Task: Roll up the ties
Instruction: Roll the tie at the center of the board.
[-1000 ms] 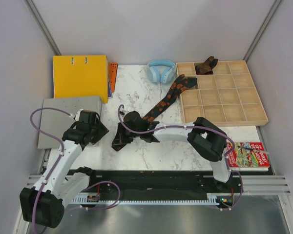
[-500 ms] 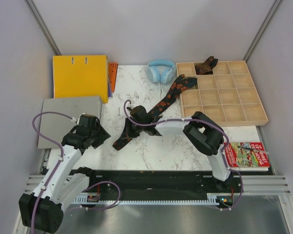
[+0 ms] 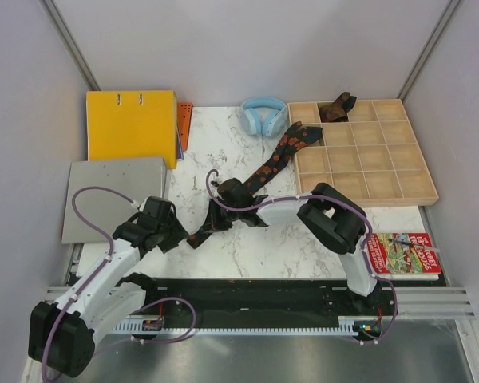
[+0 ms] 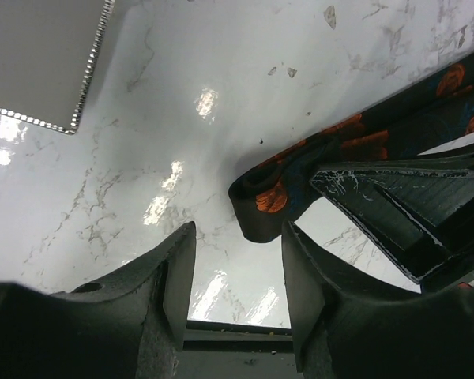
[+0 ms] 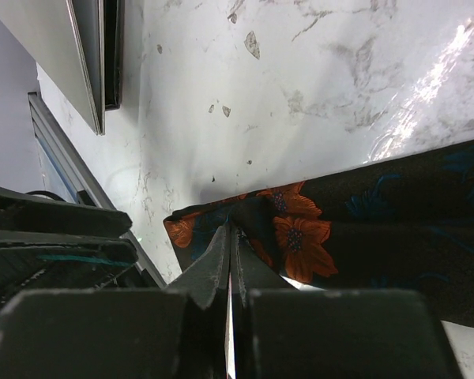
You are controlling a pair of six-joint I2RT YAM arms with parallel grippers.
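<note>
Black-and-orange tie [image 3: 273, 166] lying flat and diagonal on the marble table [image 3: 223, 152], its far end at the edge of the tray [image 3: 431, 190], its near end pinched in the closed right pincer [image 5: 231, 237]. Left pincer [image 4: 238, 237], jaws partly apart and empty, sits just beside that near end. Brown tie [image 3: 335, 108] lies bunched in a far tray compartment.

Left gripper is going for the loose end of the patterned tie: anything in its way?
Nothing visible. Only bare marble table lies between the open left gripper and the end of the patterned tie. The right gripper is shut on the tie just past that end, beside the approach.
</note>
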